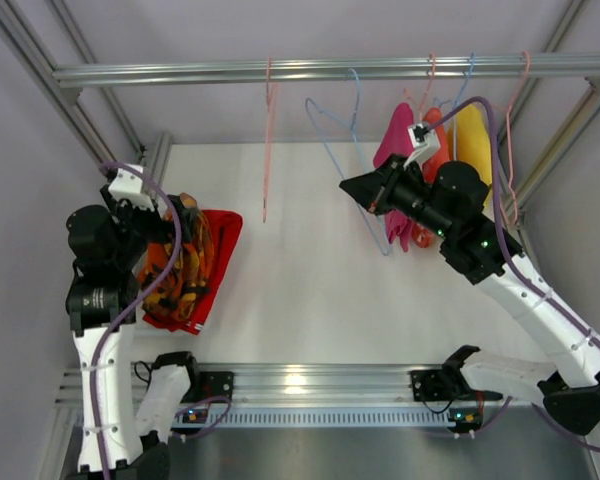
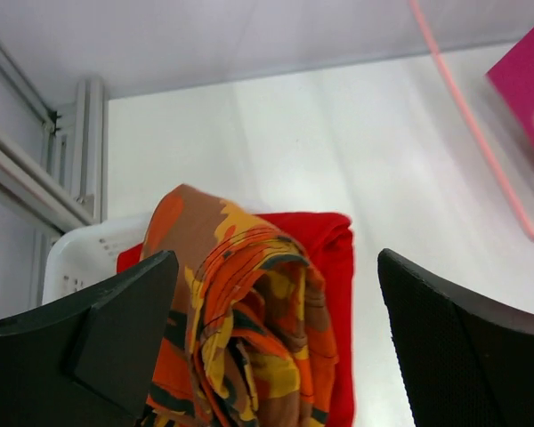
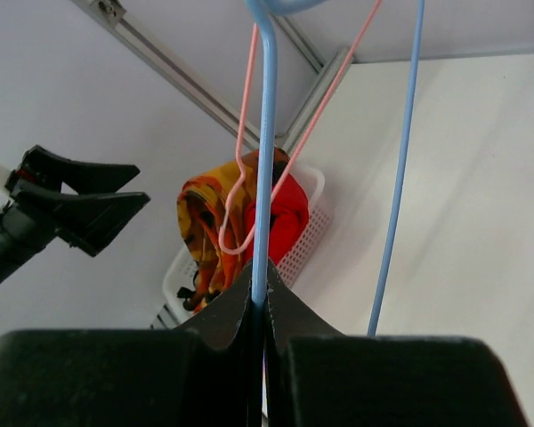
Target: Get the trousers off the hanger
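Note:
The orange trousers with a black and yellow pattern point(image 1: 180, 270) lie bunched on the plain red trousers point(image 1: 220, 235) in a white basket point(image 2: 80, 258) at the table's left. My left gripper point(image 2: 276, 347) is open just above the patterned pair point(image 2: 240, 302), one finger on each side, holding nothing. The red pair point(image 2: 334, 240) shows behind it. My right gripper point(image 3: 260, 285) is shut on the wire of an empty blue hanger point(image 3: 267, 133), which hangs from the top rail point(image 1: 353, 100). In the top view that gripper point(image 1: 348, 187) is at mid-right.
An empty pink hanger point(image 1: 268, 150) hangs from the rail at the centre. Magenta point(image 1: 395, 145), orange point(image 1: 437, 150) and yellow point(image 1: 473, 140) garments hang on hangers behind my right arm. Aluminium frame posts stand at both sides.

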`<action>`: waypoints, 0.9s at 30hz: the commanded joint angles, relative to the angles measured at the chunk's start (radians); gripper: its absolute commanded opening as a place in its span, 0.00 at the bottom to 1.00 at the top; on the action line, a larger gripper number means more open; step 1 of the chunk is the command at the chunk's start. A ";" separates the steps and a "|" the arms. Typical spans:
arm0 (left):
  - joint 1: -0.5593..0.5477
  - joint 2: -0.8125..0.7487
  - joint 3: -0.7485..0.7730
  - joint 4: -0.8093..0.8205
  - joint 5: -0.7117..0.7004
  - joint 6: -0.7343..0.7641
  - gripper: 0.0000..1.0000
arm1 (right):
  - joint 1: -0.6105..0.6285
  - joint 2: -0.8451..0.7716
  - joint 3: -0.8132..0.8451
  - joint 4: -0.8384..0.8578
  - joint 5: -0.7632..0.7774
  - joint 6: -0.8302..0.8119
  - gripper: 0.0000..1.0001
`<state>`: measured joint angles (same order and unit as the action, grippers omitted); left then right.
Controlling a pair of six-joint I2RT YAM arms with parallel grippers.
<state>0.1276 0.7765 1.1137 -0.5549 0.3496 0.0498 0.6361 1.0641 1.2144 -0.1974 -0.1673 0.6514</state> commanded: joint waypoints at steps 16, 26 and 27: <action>0.004 0.013 0.228 -0.071 0.065 -0.154 0.99 | 0.065 0.272 0.327 -0.045 0.222 0.103 0.00; 0.003 0.170 0.354 -0.260 -0.018 -0.162 0.99 | 0.071 0.316 0.281 -0.008 0.278 0.067 0.00; 0.003 0.173 0.354 -0.261 -0.021 -0.166 0.99 | 0.071 0.316 0.271 -0.002 0.282 0.059 0.00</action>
<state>0.1272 0.9180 1.4403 -0.7490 0.3515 -0.1055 0.6876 1.3792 1.4803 -0.2363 0.0719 0.7357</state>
